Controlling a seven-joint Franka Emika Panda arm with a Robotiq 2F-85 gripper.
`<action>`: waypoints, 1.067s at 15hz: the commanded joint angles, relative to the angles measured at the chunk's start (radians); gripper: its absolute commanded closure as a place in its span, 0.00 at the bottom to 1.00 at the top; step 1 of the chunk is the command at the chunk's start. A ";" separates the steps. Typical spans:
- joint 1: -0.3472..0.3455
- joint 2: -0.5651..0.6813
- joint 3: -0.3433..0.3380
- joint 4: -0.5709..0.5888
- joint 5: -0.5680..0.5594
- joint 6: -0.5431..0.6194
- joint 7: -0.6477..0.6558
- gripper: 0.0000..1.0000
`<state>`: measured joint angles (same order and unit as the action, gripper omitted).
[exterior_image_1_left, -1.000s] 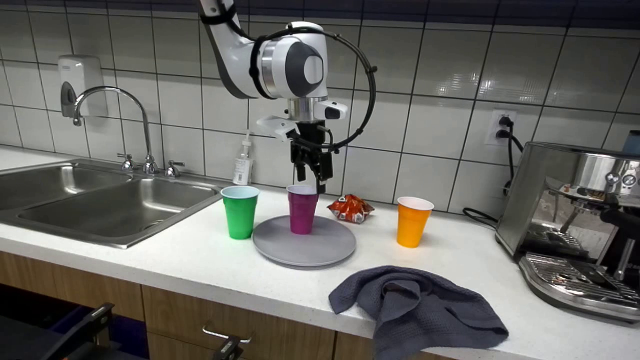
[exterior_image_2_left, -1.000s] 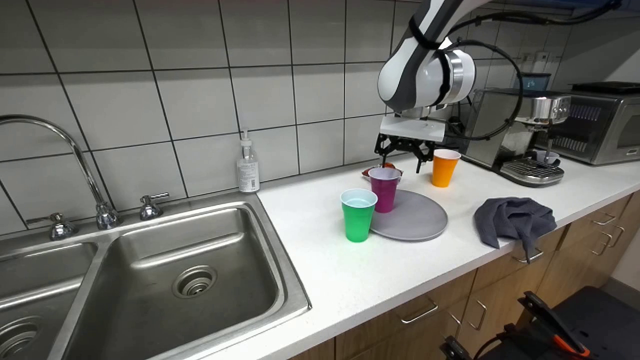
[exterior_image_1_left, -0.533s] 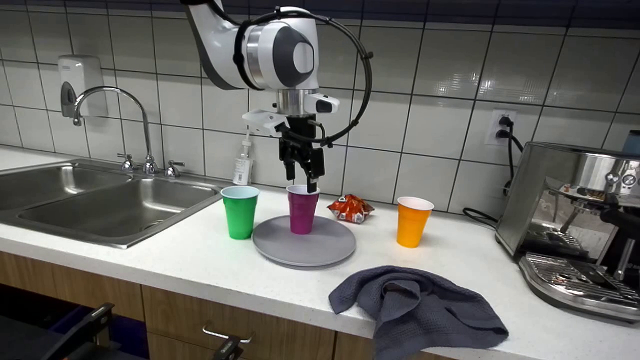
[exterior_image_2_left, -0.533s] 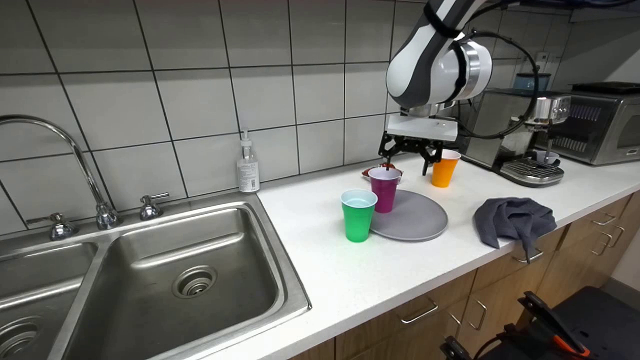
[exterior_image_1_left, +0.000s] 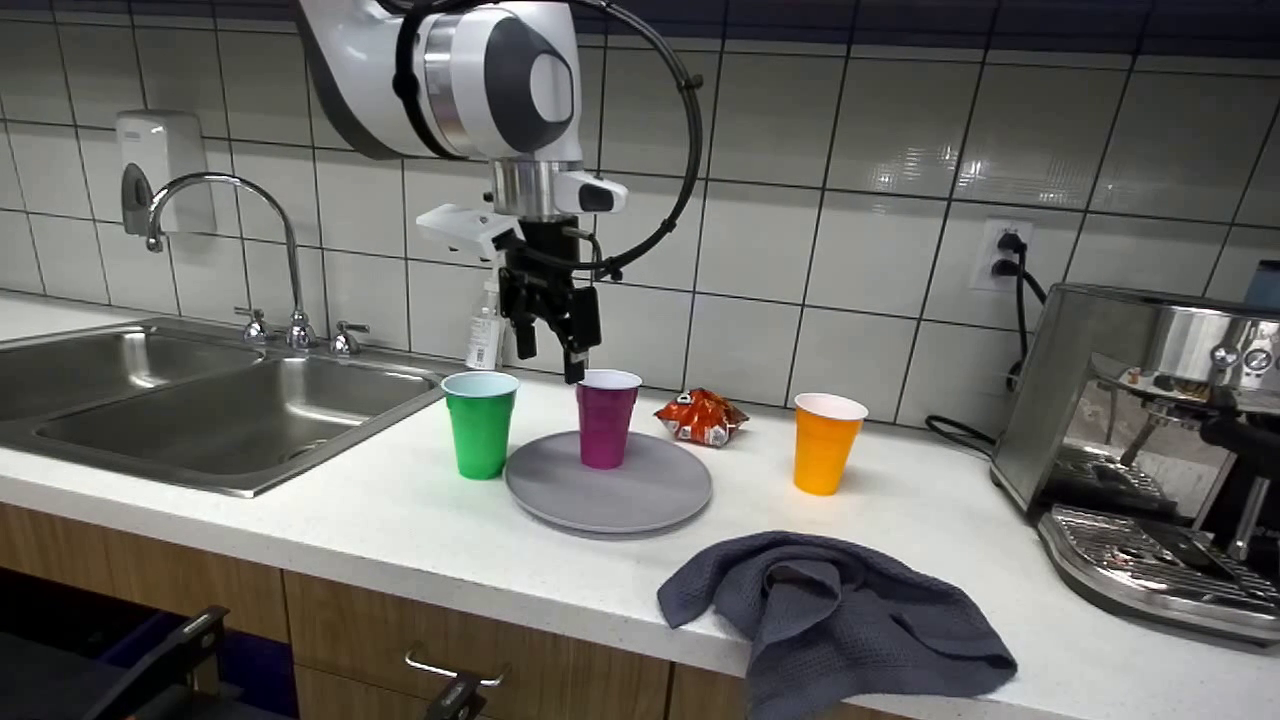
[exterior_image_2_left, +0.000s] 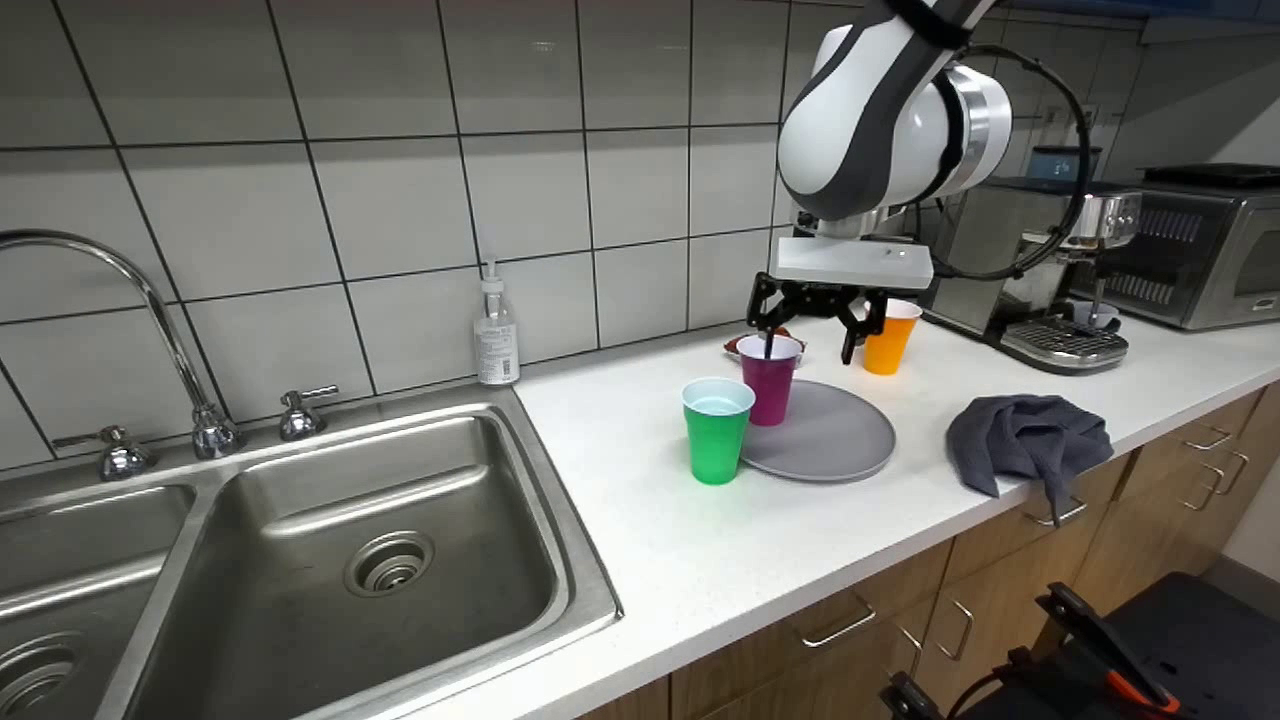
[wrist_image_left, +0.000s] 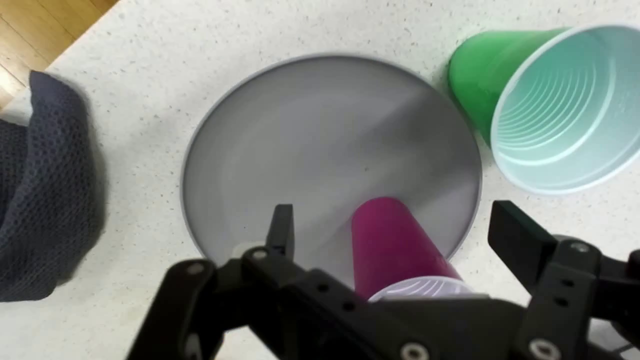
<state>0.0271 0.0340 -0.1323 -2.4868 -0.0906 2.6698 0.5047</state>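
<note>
Gripper (exterior_image_2_left: 809, 350) stood, fingers spread, near the magenta cup (exterior_image_1_left: 605, 430), upright on the wall-side half of the gray plate (exterior_image_1_left: 620, 508); counter (wrist_image_left: 145, 175) separated plate from waffle-weave towel (exterior_image_1_left: 870, 640); behind plate, snack bag (exterior_image_1_left: 698, 416) lettering was unreadable.

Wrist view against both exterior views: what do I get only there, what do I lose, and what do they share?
Only the wrist view: the ribbed inside of the green cup.

Only the exterior views, both of them: the orange cup, red packet, sink, soap bottle and coffee machine.

Shared: the green cup's outside, purple cup, gray plate, dark cloth and open gripper.
</note>
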 joint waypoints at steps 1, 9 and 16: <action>-0.008 -0.059 0.049 -0.062 -0.023 -0.019 -0.004 0.00; 0.003 -0.022 0.112 -0.053 -0.038 -0.017 0.029 0.00; 0.007 0.028 0.118 -0.023 -0.095 -0.012 0.067 0.00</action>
<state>0.0300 0.0330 -0.0196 -2.5430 -0.1378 2.6688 0.5192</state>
